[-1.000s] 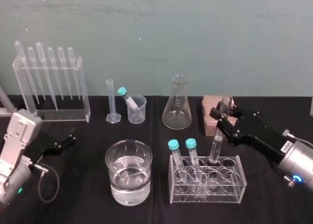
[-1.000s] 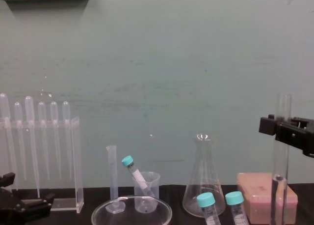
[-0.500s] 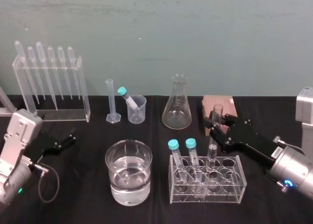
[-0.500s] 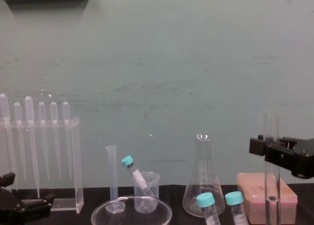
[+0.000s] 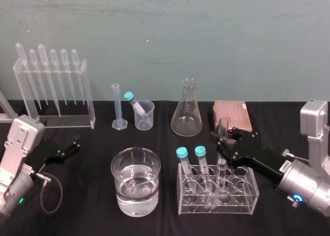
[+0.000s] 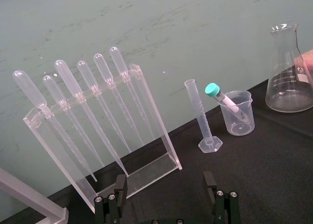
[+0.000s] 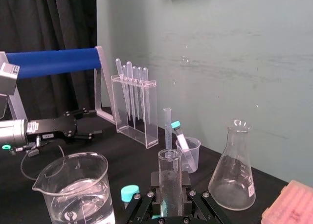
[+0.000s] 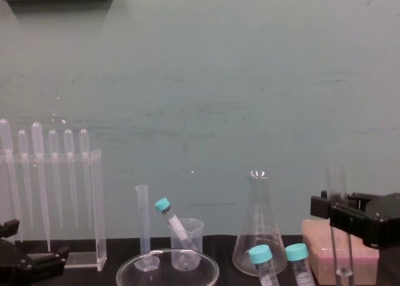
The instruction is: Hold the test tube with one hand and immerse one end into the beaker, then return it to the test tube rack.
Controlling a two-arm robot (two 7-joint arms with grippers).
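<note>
"One step left, I'd say. See the right gripper (image 5: 223, 139)? Its fingers are clamped on the long, slim, clear glass test tube (image 5: 221, 166), just under the open mouth."

"And where's the tube itself?"

"Upright, with its lower end down through a back-row hole of the clear plastic test tube rack (image 5: 242, 202). That's near the front edge of the black table (image 5: 93, 205), right of the middle. It's in the hole just beside the two teal-capped tubes (image 5: 201, 158)."

"So it's been dipped?"

"Can't swear to that. The wide glass beaker (image 5: 121, 192) sits near the front edge about the middle of the table, roughly half full of water, with nothing in it. I can't make out any wet on the glass from here. With the tube in the rack and well apart from the beaker, my guess is that the dipping is done."

"What remains, then?"

"Seating it, if it isn't already; I can't tell whether the bottom touches the rack's floor. Then the fingers have to let go and the arm has to draw clear without tipping anything."

"And the other arm?"

"The left gripper (image 5: 72, 145) is parked low by the left edge of the table, fingers spread wide around nothing."
</note>
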